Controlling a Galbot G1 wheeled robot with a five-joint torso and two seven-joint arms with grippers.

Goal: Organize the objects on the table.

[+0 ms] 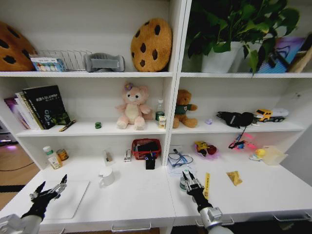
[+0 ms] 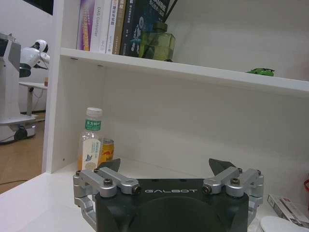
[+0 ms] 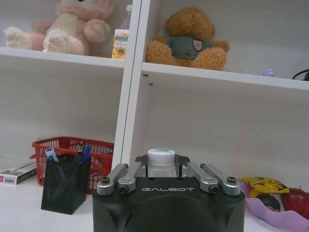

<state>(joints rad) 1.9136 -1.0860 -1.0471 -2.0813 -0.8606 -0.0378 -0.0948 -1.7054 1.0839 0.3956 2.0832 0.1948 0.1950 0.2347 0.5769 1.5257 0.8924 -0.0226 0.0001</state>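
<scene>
The right gripper (image 1: 185, 178) is clamping its jaws on a small white-capped jar (image 3: 161, 162) standing on the worktop (image 1: 146, 195), the left gripper (image 1: 51, 187) is hovering with jaws apart, and most clutter is seemingly awaiting sorting.

table (image 1: 141, 195) white | basket (image 1: 145, 148) red | bunny plush (image 1: 130, 107) pink | cushion (image 1: 151, 45) brown, dark spots
</scene>
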